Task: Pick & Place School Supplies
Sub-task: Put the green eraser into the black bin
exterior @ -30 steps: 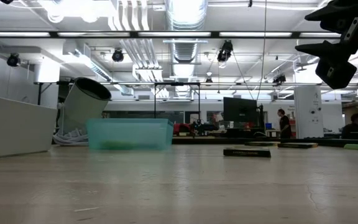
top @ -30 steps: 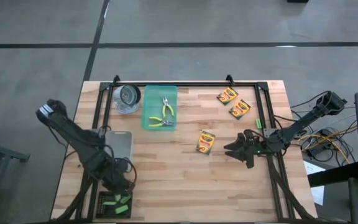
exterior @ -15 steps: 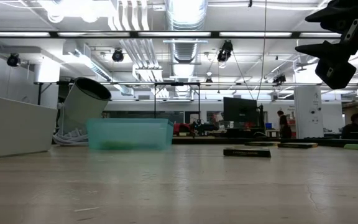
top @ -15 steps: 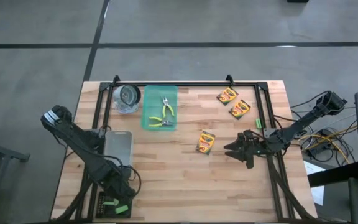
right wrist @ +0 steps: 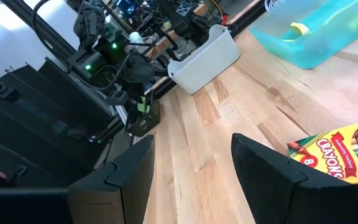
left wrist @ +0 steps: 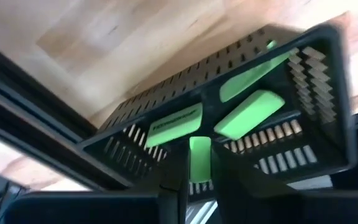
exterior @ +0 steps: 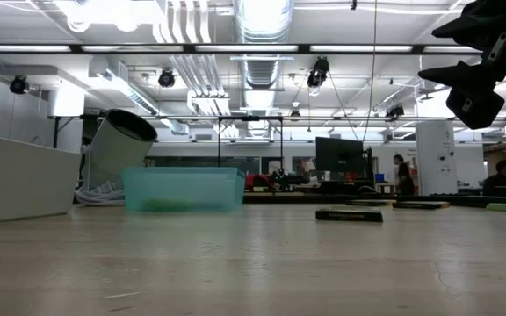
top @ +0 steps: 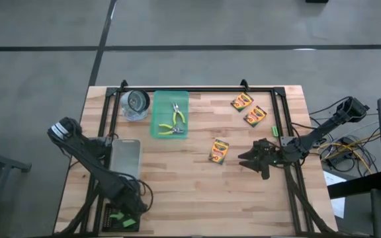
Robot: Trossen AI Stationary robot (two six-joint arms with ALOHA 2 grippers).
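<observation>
While hidden from high view, green block [left wrist: 199, 158] in left claw [left wrist: 199, 180] pinch; right claw [right wrist: 191, 165] open, empty.

Crayon box [right wrist: 339, 155]: "CRAYONS", "8". Other txt unreadable.

Three crayon boxes on the table [top: 197, 198]: one [top: 242, 101] upper right, a second [top: 255, 116] just below it, a third [top: 219, 150] near frame centre. Two pliers in the teal tray [top: 159, 109], upper centre: one [top: 177, 112] higher, one [top: 170, 129] lower. Green blocks: left wrist view shows four, three in the black slotted basket [left wrist: 316, 124], namely [left wrist: 174, 116], [left wrist: 252, 116], [left wrist: 252, 78], plus one [left wrist: 199, 158] between the tool fingers. One more small green piece [top: 276, 132] at the right. One white bin [top: 126, 158] left, one round cup [top: 135, 102] upper left. Two arms.
</observation>
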